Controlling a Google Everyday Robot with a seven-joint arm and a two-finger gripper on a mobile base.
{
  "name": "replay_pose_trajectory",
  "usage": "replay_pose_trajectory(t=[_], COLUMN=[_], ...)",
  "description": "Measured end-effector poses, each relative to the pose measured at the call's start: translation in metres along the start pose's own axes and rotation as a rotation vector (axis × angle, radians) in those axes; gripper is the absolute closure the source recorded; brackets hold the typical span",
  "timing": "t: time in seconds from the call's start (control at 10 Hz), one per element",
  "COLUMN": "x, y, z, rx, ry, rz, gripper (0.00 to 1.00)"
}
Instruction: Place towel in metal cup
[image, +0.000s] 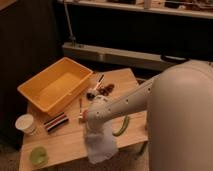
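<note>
A: Well, where does it stand?

B: The pincer (93, 125) hangs over the front part of the surface (65, 144), part open at the top of the towel (101, 144). The cloth is bunched at the top and droops down past the front edge.

A: And the metal cup?

B: It doesn't show here. The robot's pale body fills the right side and may be covering it. Only the white paper cup (25, 123) and the green cup (37, 155) are visible, both well off to the left, the white one beside the yellow bin (52, 87).

A: So how should the carry go?

B: I'd grip and lift first, so the hanging end clears the surface and the curved green thing (121, 127) near the arm. Once the cup is found, centre the cloth's lowest tip over its mouth and lower slowly, so the limp folds feed inside and don't drape over the rim. The towel is bigger than a cup, so release late and low.
</note>
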Motion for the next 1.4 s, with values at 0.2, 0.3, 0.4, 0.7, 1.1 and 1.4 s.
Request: replay_pose_trajectory(t=[0.2, 0.3, 0.4, 0.7, 1.1, 1.4], x=[0.002, 0.003, 0.004, 0.007, 0.009, 0.008], y=[0.003, 0.005, 0.006, 0.007, 0.003, 0.009], z=[0.005, 0.007, 0.009, 0.016, 0.015, 0.009], rx=[0.011, 0.017, 0.021, 0.019, 0.02, 0.014], ry=[0.007, 0.009, 0.014, 0.028, 0.035, 0.049], rz=[-0.002, -0.008, -0.008, -0.001, 0.006, 0.006], gripper=[0.35, 0.35, 0.35, 0.42, 0.83, 1.0])
